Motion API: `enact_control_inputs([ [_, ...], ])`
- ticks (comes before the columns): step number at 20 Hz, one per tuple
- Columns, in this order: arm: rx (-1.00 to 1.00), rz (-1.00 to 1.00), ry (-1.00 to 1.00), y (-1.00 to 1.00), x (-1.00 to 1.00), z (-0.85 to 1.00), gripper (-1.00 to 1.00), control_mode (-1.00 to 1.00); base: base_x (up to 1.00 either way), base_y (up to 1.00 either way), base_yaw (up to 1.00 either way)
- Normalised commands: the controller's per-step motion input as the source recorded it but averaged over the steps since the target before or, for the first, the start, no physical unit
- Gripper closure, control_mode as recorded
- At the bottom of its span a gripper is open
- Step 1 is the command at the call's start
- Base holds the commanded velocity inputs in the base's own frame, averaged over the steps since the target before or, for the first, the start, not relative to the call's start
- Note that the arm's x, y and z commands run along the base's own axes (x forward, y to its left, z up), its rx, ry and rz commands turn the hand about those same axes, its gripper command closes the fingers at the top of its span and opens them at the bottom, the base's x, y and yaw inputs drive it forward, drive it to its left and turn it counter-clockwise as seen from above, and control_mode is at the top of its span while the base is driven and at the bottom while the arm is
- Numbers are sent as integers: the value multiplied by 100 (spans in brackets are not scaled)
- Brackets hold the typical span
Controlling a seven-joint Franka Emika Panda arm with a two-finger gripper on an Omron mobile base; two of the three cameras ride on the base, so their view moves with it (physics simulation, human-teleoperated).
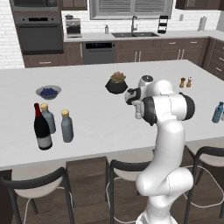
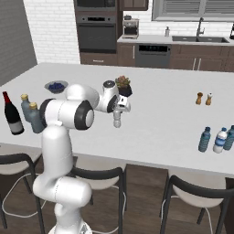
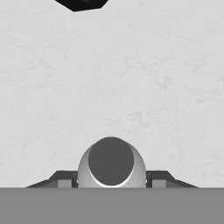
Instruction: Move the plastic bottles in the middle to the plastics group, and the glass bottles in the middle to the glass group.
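Hand view looks straight down on a pale bottle (image 3: 111,159) with a dark grey cap, held upright above the tabletop (image 3: 131,78) in the middle. The gripper (image 3: 111,183) has a finger on each side of it, and the jaws look closed against its body just below the shoulder.

Its pale look matches the plastics group (image 2: 220,140) at the far right end more than the glass group (image 2: 26,109) at the left end. So it is probably plastic: light, thin-walled and smooth. Such a bottle would give under a hard squeeze and could slip or tilt in the pads. A moderate grip on the straight wall, square to the axis, suits it better than one on the cap or taper.

Behind the bottle stands a dark plant pot (image 1: 116,84), near but not touching. Two small shakers (image 1: 186,82) sit further right and a bowl (image 1: 48,92) of blue fruit to the left, both well apart. Toward the plastics group the white surface lies bare; the main risk there is knocking the close-set bottles on arrival.
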Motion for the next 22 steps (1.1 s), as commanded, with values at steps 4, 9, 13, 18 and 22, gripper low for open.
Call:
enact_control_inputs([
  [4,0,-8,0,-39,-39,30,100,-100,0,0,0],
  [9,2,-24,0,-95,-39,50,100,-100,0,0,0],
  [13,4,-28,0,-100,-41,41,100,-100,0,0,0],
  [18,3,-28,0,-100,-44,27,100,-100,0,0,0],
  [22,0,-26,0,-100,-36,18,100,-100,0,0,0],
])
